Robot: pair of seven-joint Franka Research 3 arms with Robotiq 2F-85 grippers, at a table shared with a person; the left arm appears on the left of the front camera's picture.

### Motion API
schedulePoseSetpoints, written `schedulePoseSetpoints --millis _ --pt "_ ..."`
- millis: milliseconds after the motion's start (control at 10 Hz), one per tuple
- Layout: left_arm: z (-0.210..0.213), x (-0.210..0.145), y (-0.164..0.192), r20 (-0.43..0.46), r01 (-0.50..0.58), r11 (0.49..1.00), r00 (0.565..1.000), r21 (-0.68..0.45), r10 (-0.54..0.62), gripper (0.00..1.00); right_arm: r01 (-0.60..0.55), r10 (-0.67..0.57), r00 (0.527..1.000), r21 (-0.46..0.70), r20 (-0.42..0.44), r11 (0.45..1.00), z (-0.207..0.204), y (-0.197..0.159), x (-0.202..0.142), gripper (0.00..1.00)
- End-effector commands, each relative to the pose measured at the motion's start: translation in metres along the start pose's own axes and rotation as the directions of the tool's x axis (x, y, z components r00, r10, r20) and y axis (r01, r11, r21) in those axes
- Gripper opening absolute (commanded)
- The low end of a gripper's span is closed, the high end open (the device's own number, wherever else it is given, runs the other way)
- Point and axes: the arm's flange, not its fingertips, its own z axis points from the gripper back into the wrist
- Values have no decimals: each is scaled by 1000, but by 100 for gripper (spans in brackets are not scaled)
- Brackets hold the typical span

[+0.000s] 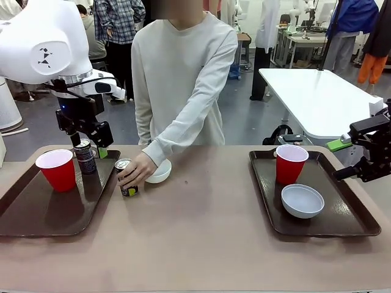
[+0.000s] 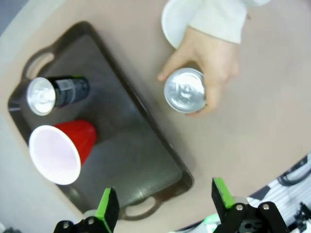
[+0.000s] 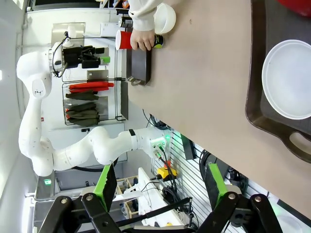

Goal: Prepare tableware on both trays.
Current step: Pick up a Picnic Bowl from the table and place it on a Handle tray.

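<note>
The left tray (image 1: 36,213) carries a red cup (image 1: 56,169) and a dark can (image 1: 85,156). My left gripper (image 1: 91,145) hangs open just above and behind that can; from its wrist, the tray (image 2: 146,145), can (image 2: 56,92) and cup (image 2: 60,150) lie below the open gripper (image 2: 164,204). A person's hand (image 1: 142,166) grips a second can (image 1: 125,177) standing on the table beside a white bowl (image 1: 160,171). The right tray (image 1: 360,226) holds a red cup (image 1: 290,163) and a white bowl (image 1: 302,200). My right gripper (image 1: 360,168) is open at the tray's right edge, holding nothing.
The person stands at the table's far side, one arm reaching down between the trays. Bare tabletop (image 1: 201,232) stretches between the trays and along the front edge. A white table (image 1: 317,97) stands behind on the right.
</note>
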Motion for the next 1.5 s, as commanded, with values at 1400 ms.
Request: schedulePoseSetpoints --millis 1400 --pt "-12 51 -4 -23 -137 990 990 29 138 100 -18 18 1000 26 2 1000 -2 -1 0 95"
